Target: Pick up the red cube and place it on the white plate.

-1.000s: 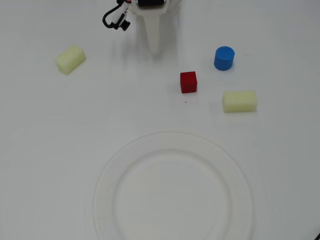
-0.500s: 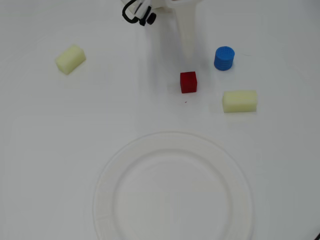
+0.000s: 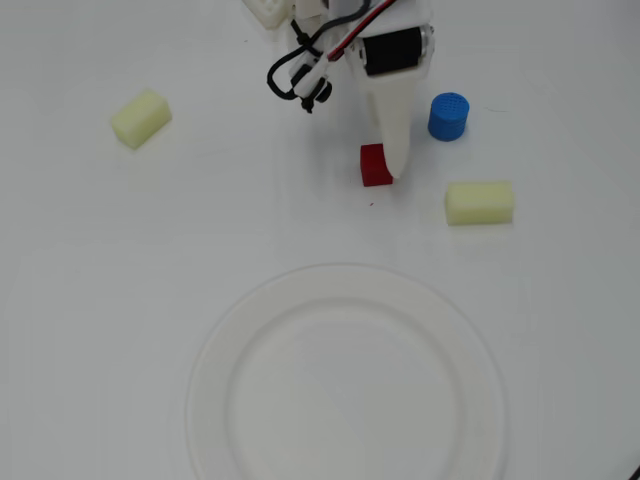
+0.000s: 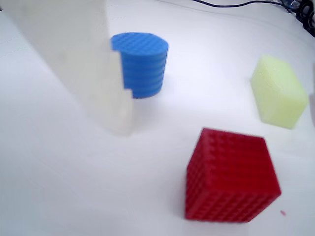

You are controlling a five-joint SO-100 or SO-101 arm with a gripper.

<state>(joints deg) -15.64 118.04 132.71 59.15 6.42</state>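
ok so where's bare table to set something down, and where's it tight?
Free: the wide strip between the left pale yellow block and the small red cube, and the white plate's bare centre. Crowded: upper right, where the gripper, red cube, blue ribbed cylinder and second pale yellow block cluster.

Bystanders on the white table [image 3: 80,300]

Blue cylinder [image 3: 448,116] stands upright; one pale yellow block [image 3: 479,202] lies just below-right of it, another yellow block [image 3: 140,118] well off to its left.
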